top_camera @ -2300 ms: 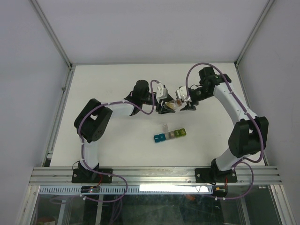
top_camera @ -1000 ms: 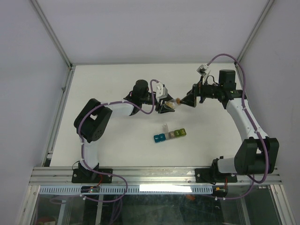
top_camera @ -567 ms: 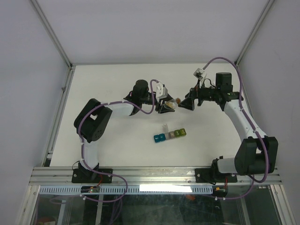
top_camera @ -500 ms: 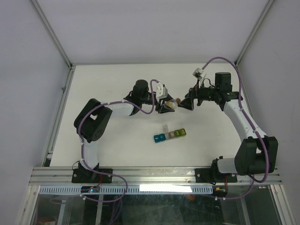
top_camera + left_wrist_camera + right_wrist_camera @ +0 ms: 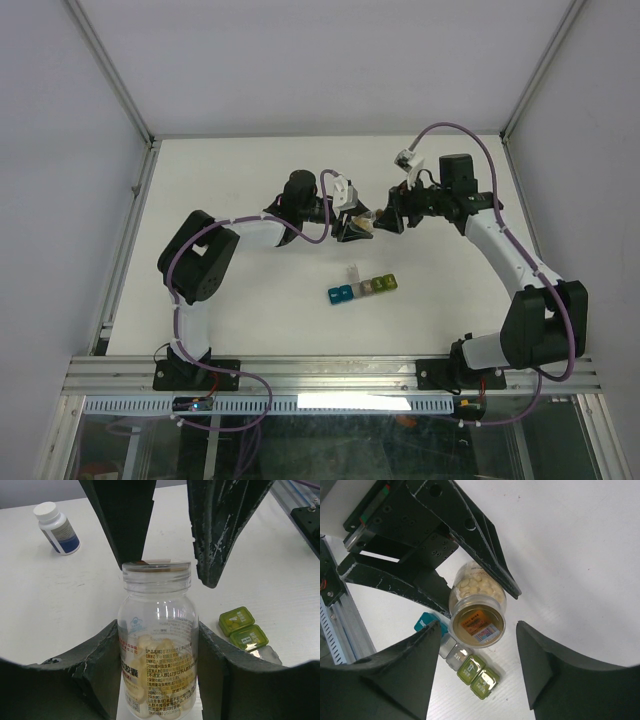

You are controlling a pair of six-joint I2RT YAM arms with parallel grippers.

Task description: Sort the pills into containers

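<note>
My left gripper [image 5: 352, 228] is shut on a clear bottle [image 5: 157, 645] and holds it sideways above the table. Pale yellow pills [image 5: 150, 652] fill the bottle's lower part. The bottle's capped end [image 5: 477, 621] points at my right gripper [image 5: 479, 626], which stands open with one finger [image 5: 420, 670] on each side of the cap and a gap on both sides. The containers [image 5: 362, 288], a strip of blue, teal, grey and green cells, lie on the table in front of the bottle [image 5: 368, 222]. The grey cell's lid [image 5: 352, 272] stands up.
A white-capped white bottle [image 5: 56, 527] is on the table beyond the held bottle in the left wrist view. The green cells [image 5: 243, 628] lie to the right below the bottle. A metal rail [image 5: 330, 372] runs along the table's near edge.
My right gripper has turned at the bottle's cap and its fingers have come closer together. The left gripper and the bottle have stayed still.
</note>
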